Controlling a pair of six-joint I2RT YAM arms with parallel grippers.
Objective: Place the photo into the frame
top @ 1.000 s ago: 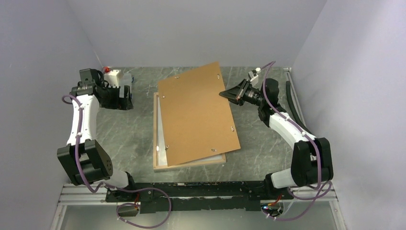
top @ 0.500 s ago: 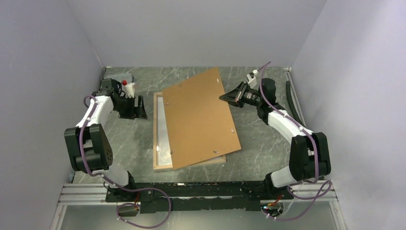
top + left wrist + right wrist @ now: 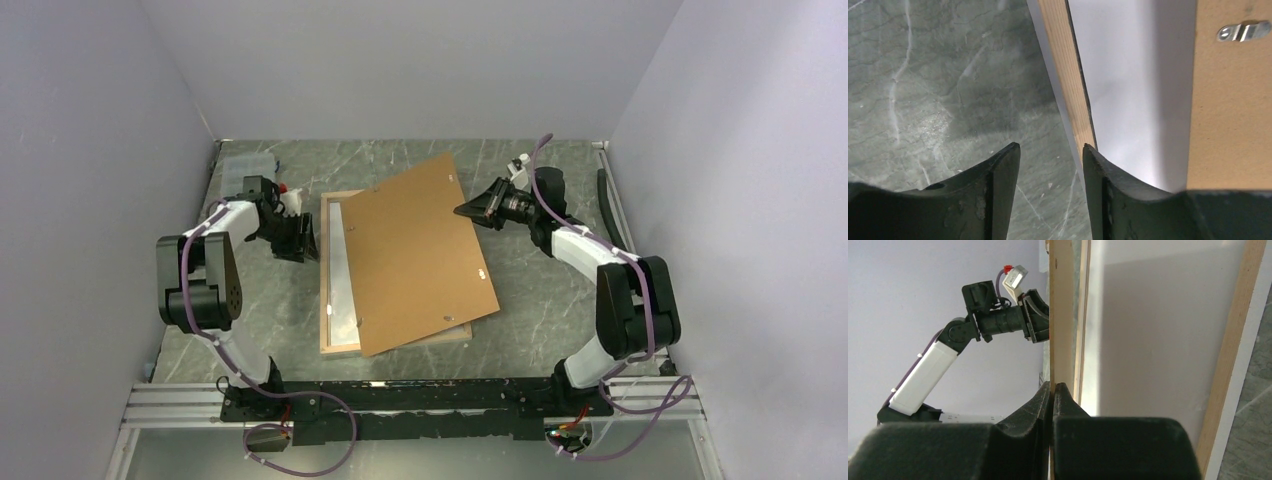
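The table is grey-green marble. The frame lies flat mid-table, and a clear box sits far left.

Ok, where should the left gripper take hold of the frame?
Probably the frame's left long rail, from the outer left, jaws straddling the narrow wooden strip. The frame lies flat and the backing board covers most of the rest, leaving that rail exposed.

We see the frame lying flat and back up on the table, its narrow light-wood border showing and its long sides running front to back. Inside it the photo lies white side up. Only a strip along its left shows, the rest being under a skewed brown board.
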